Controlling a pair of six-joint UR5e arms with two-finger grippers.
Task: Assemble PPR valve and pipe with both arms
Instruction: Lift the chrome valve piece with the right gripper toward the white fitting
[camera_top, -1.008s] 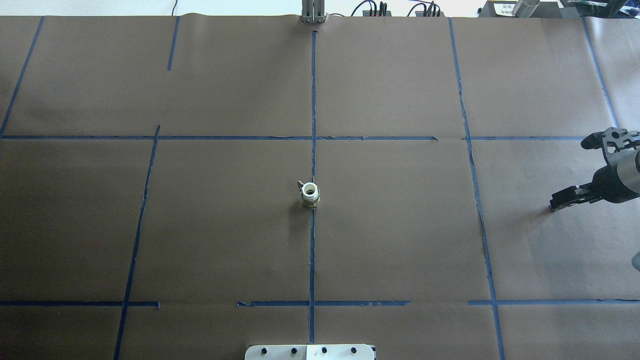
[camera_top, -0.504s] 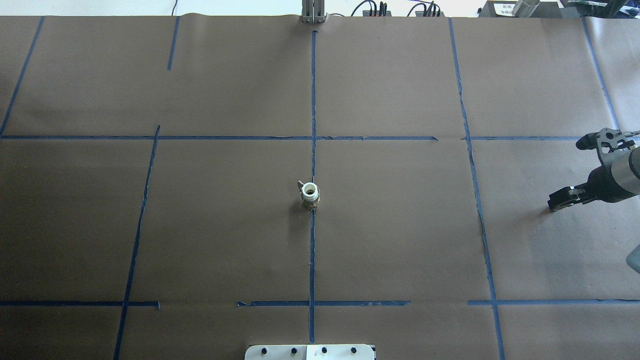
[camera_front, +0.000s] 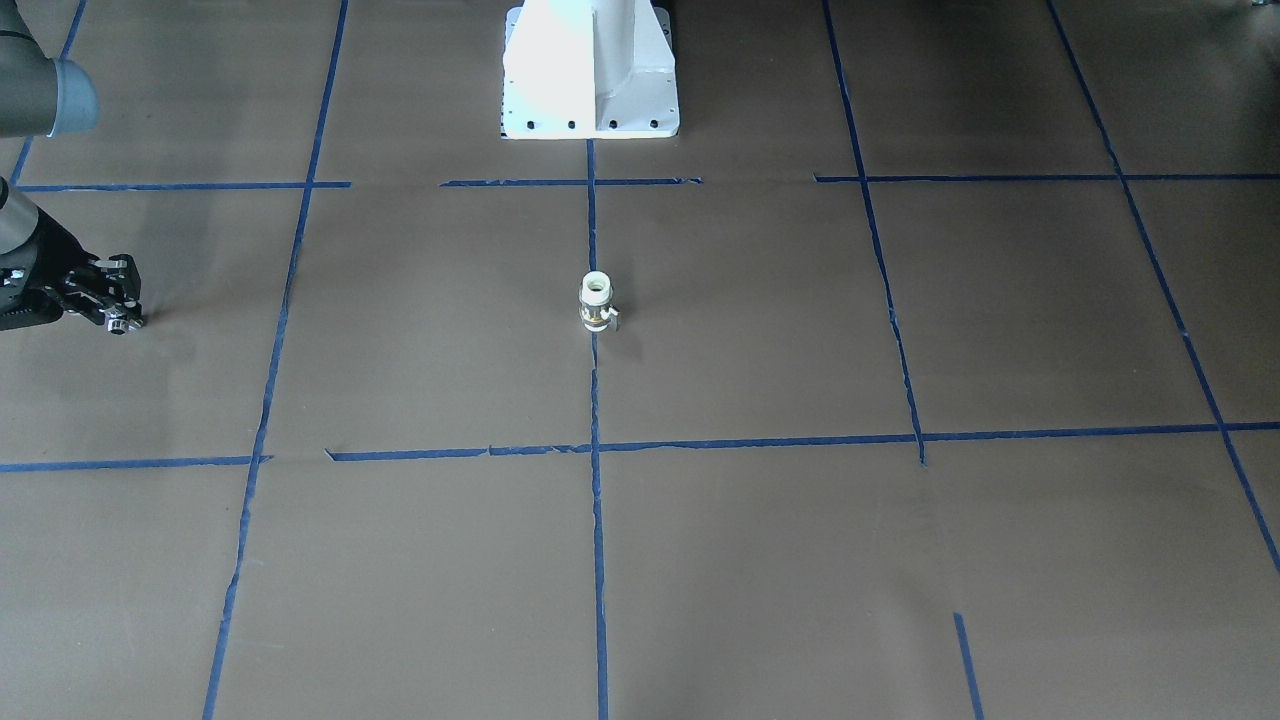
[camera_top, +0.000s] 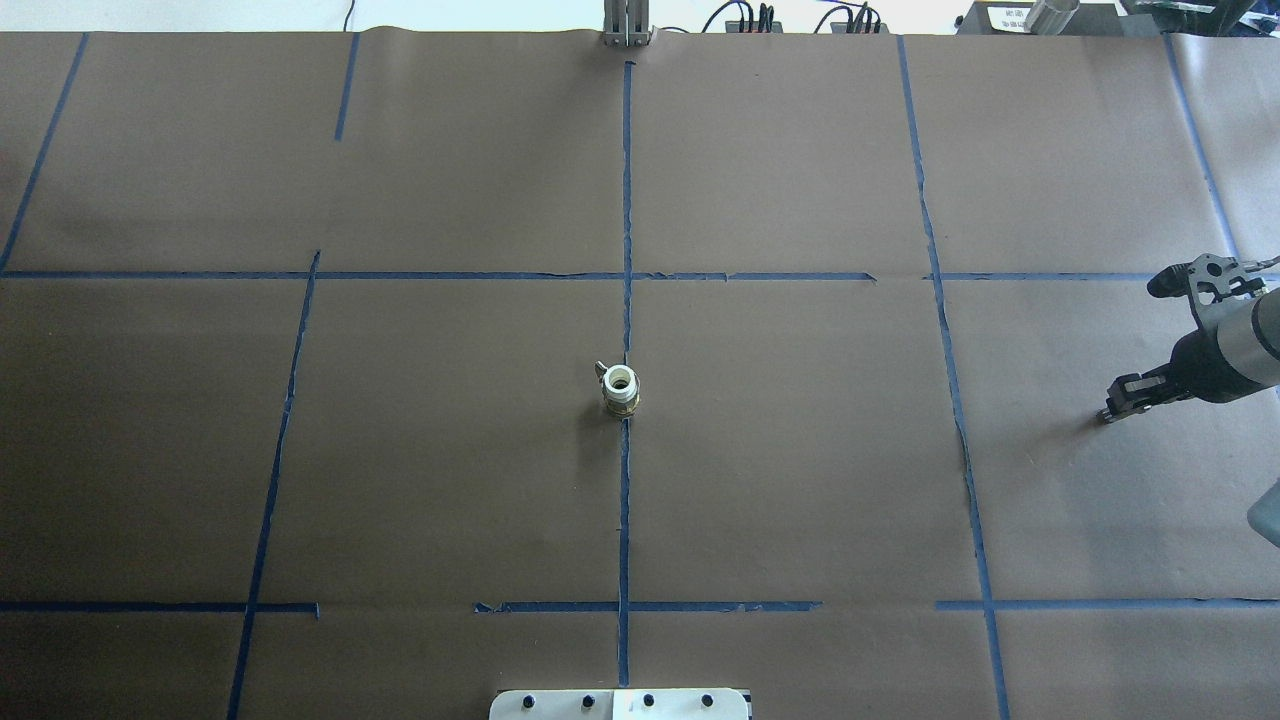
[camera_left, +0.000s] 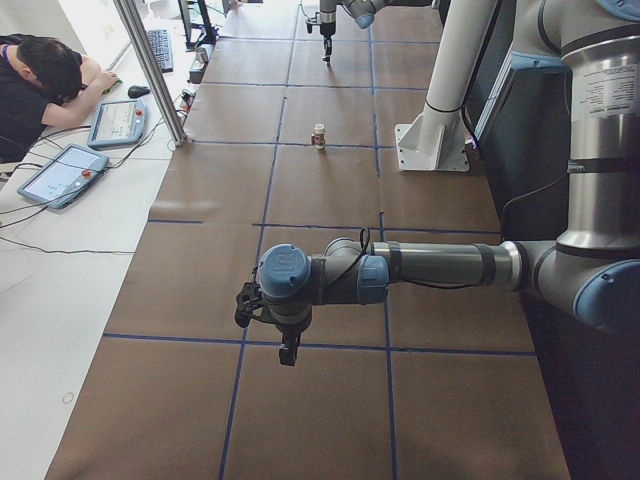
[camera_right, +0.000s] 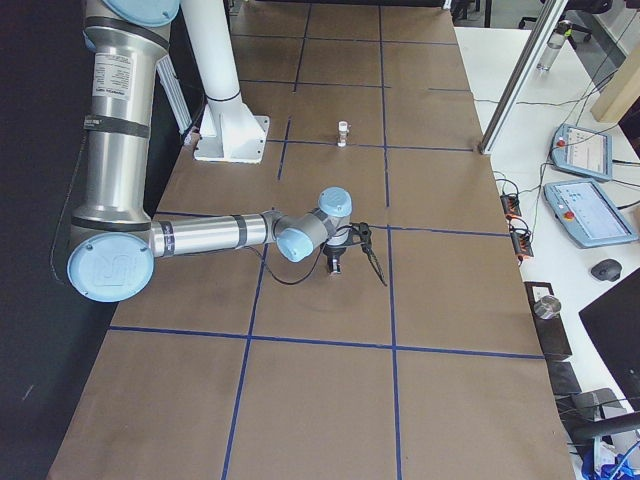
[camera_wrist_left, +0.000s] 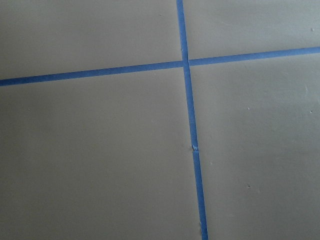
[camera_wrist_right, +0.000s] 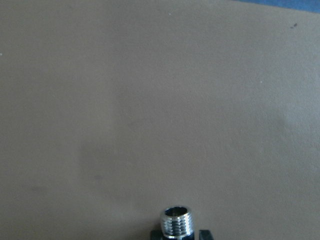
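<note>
The PPR valve stands upright on the table's centre tape line, white open end up, with a small side stub; it also shows in the front view. My right gripper is low over the table far to the right of the valve, shut on the pipe, whose chrome threaded end sticks out between the fingertips. It also shows at the left edge of the front view. My left gripper shows only in the exterior left view, pointing down above the table; I cannot tell if it is open or shut.
The white pedestal stands at the robot's edge of the table. A metal post and cables sit at the far edge. Blue tape lines grid the brown paper. An operator sits by tablets beyond the table.
My right gripper has closed on the pipe, so it looks narrower from above. The valve has not moved.
</note>
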